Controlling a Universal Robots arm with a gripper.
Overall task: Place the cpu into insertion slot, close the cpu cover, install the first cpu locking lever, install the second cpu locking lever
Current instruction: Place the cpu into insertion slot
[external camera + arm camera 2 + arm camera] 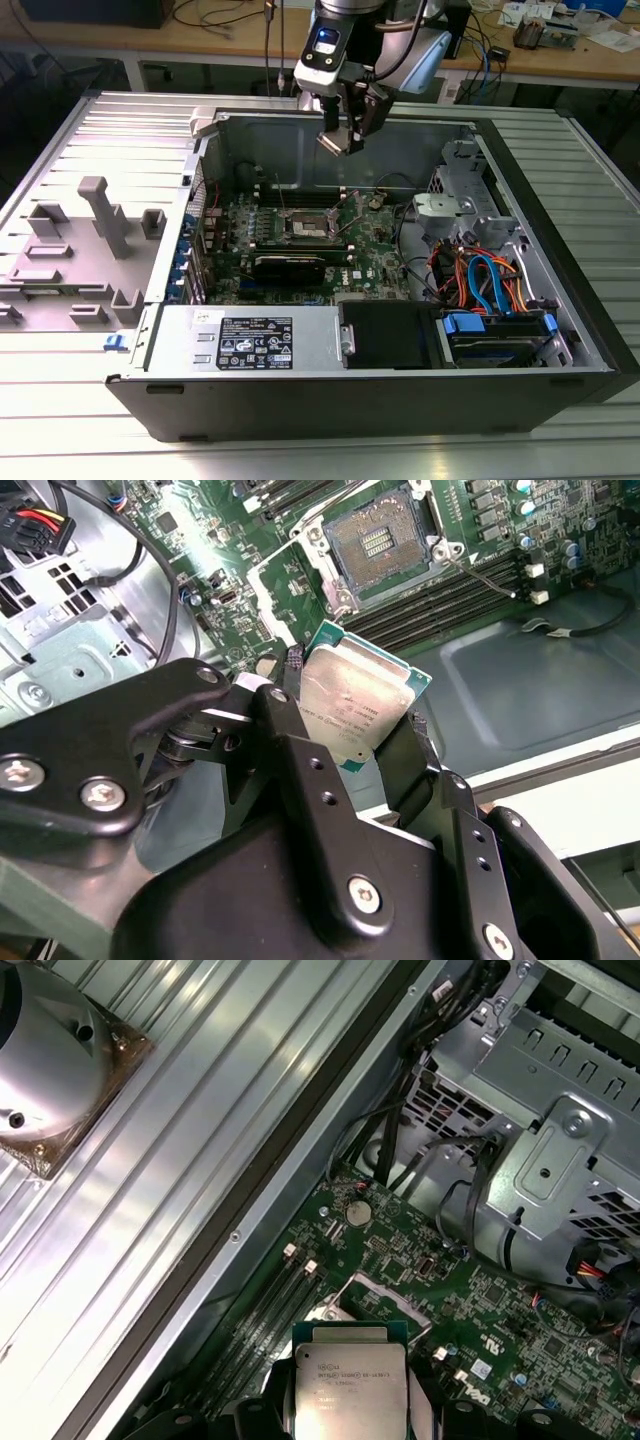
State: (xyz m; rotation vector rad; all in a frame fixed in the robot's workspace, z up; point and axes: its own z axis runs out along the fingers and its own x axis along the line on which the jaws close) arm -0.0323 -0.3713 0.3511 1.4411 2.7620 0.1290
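Exterior view, from its left to its right:

1. A grey moulded tray (75, 250) lies on the ribbed metal counter (300, 462). It carries several grey upright blocks.
2. An open computer case (380, 400) lies on its side just beside the tray. Contents: a labelled power supply (250, 345) along the near wall, a green motherboard (375, 250) on the floor of the case, a long black card (290, 266) seated on that board, and a drive cage (495, 335) at the exterior view's right with blue and orange cables (480, 275) above it.
3. The insertion slot (308, 228) on the motherboard is uncovered, and the second wrist view shows its contact field exposed.

The end effector (343, 128) hangs above the far part of the case interior, clenched on the cpu (335, 143). Its two black fingers (300, 745) clamp opposite edges of the chip. The cpu is in the air, well apart from the slot and touching nothing else.

Orientation: the chip is slightly rectangular, so it has a long axis. It is tilted rather than level. Its metal top faces the cameras in both wrist views, and its green border is visible.

In the first wrist view, the round silvery base of the robot arm rests on the counter outside the case.
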